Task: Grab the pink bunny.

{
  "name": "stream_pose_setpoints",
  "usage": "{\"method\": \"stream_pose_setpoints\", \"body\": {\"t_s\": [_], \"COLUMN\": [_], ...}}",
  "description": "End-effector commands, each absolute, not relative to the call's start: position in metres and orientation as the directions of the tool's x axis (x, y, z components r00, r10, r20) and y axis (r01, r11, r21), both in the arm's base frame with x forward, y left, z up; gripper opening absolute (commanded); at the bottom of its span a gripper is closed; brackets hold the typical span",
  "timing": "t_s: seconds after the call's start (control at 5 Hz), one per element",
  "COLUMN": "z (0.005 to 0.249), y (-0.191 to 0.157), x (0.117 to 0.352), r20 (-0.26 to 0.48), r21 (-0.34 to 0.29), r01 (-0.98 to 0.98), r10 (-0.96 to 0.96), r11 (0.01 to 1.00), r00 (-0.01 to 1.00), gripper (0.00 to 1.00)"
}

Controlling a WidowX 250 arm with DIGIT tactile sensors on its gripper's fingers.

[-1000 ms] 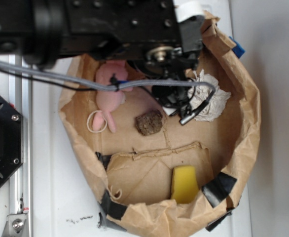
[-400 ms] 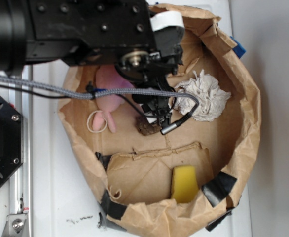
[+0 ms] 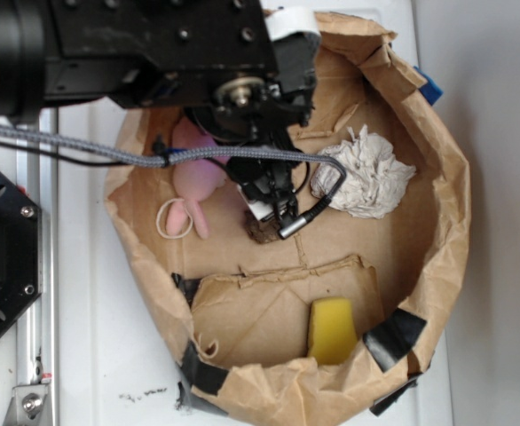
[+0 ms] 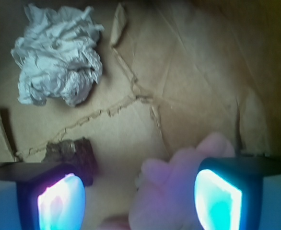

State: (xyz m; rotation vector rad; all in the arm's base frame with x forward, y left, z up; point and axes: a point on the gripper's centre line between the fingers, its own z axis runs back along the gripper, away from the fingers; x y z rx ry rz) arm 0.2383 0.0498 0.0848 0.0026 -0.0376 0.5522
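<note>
The pink bunny (image 3: pixel 192 180) lies at the left inside a brown paper bag (image 3: pixel 437 222), its upper part hidden under the arm. A cream cord loop (image 3: pixel 173 219) lies beside its ear. In the wrist view the bunny (image 4: pixel 179 189) sits low between the two glowing pads, close to the right pad (image 4: pixel 218 197) and well apart from the left pad (image 4: pixel 61 202). My gripper (image 4: pixel 140 201) is open and holds nothing. From outside, the gripper (image 3: pixel 267 197) hangs just right of the bunny, over a brown lump (image 3: pixel 262 232).
A crumpled white paper ball (image 3: pixel 366 173) lies at the right of the bag floor, and shows top left in the wrist view (image 4: pixel 59 60). A yellow sponge (image 3: pixel 331 330) leans at the front wall. The brown lump (image 4: pixel 71 153) sits by the left finger. Bag walls ring everything.
The arm has moved left, from beside the paper ball to above the brown lump and nearer the bunny. The objects have not shifted.
</note>
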Motion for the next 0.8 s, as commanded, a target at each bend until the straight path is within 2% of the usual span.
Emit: {"method": "stream_pose_setpoints", "body": {"t_s": [0.0, 0.2, 0.4, 0.6], "z": [0.098, 0.097, 0.093, 0.087], "y": [0.042, 0.035, 0.039, 0.039], "x": [0.211, 0.207, 0.209, 0.211], "r20": [-0.005, -0.004, -0.065, -0.081], "r21": [0.01, 0.011, 0.005, 0.038], "r01": [-0.748, -0.784, -0.872, -0.897], "r10": [0.748, 0.785, 0.87, 0.896], "r11": [0.664, 0.62, 0.49, 0.44], "r00": [0.664, 0.62, 0.489, 0.436], "gripper": [1.0, 1.0, 1.0, 1.0]}}
